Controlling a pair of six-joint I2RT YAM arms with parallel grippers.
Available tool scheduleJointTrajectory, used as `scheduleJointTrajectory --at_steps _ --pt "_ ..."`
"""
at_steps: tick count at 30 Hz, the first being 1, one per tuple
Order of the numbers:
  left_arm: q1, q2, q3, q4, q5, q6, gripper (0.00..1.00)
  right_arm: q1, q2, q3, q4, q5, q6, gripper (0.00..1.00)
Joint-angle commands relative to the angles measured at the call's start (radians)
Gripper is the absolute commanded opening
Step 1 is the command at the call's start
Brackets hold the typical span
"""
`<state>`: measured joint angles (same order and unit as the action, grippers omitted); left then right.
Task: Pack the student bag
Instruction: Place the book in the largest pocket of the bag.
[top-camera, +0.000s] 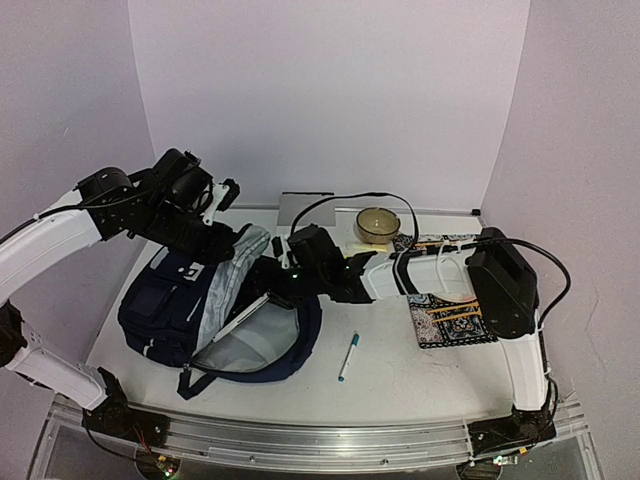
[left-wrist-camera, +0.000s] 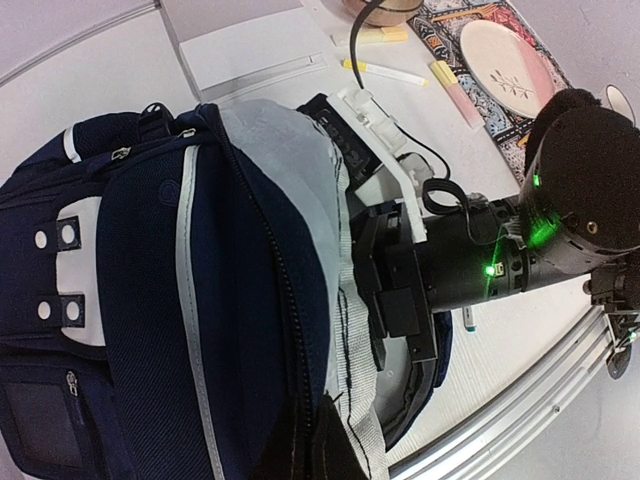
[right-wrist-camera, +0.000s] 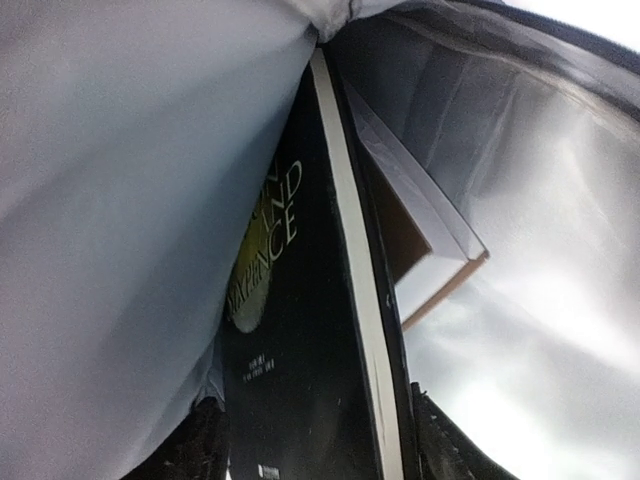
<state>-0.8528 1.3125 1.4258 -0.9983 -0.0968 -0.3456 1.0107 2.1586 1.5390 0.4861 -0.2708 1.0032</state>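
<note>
A dark navy student bag (top-camera: 165, 305) lies unzipped on the white table (top-camera: 400, 385), left of centre. The left claw (top-camera: 225, 238) is clamped on its grey-lined flap. Inside the bag, the right claw (right-wrist-camera: 320, 455) straddles a black book (right-wrist-camera: 300, 340); I cannot tell whether it grips.

I can see one student bag (top-camera: 165, 300), big and dark blue, on the left. There are two robot arms, a left arm (top-camera: 60, 235) and a right arm (top-camera: 510, 290). One black book (right-wrist-camera: 300, 350) is inside the bag. One pen (top-camera: 348, 356) lies near, just right of the bag. One bowl (top-camera: 378, 225) sits far back. One patterned mat (top-camera: 450, 325) is on the right, with one plate (left-wrist-camera: 505, 60) on it.
</note>
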Motion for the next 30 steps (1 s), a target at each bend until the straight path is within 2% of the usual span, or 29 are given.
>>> scheduleJointTrajectory --at_steps 1,10,19,25,30 --pt "0.003 -0.008 0.058 0.026 -0.055 -0.017 0.0 0.005 -0.14 -0.043 0.032 0.017 -0.032 0.62" --pt "0.003 -0.015 0.064 0.084 -0.017 -0.016 0.0 0.006 -0.262 -0.181 -0.034 0.128 -0.119 0.64" --pt "0.003 -0.024 -0.104 0.085 -0.056 -0.055 0.0 0.001 -0.425 -0.319 -0.156 0.378 -0.244 0.68" --pt "-0.003 0.041 -0.173 0.088 -0.111 -0.105 0.03 -0.011 -0.45 -0.333 -0.227 0.487 -0.298 0.7" --pt "-0.068 0.113 -0.17 0.133 -0.143 -0.158 0.07 -0.036 -0.482 -0.367 -0.254 0.551 -0.308 0.72"
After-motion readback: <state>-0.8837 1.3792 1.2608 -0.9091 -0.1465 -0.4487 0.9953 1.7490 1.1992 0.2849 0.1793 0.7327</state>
